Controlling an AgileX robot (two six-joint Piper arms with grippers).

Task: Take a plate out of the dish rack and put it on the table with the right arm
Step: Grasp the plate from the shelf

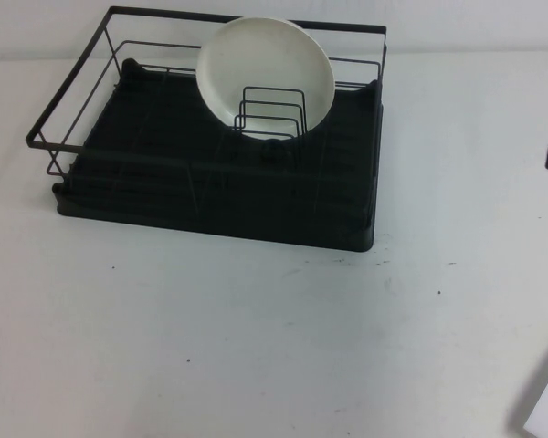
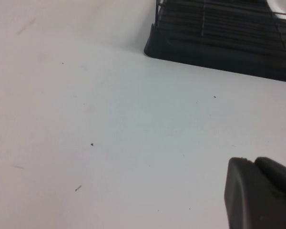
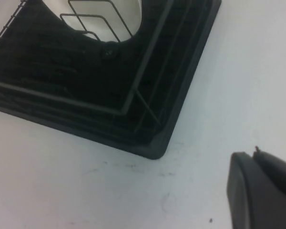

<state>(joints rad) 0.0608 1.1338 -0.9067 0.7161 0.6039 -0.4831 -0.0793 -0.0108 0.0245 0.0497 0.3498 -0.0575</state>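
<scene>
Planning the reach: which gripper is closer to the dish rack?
The right gripper, shut, close by a corner of the dish rack. The left gripper is farther off, with a wide stretch of table before the rack.

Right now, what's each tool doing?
Left tool: over bare table, cannot tell.
Right tool: shut, empty, near the dish rack corner; plate still racked.

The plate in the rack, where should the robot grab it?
Probably the plate's top rim, coming from above. It stands nearly upright at the back of the rack, dividers cover its lower front, and the top edge rises free. The right gripper is shut, out over the table.
</scene>
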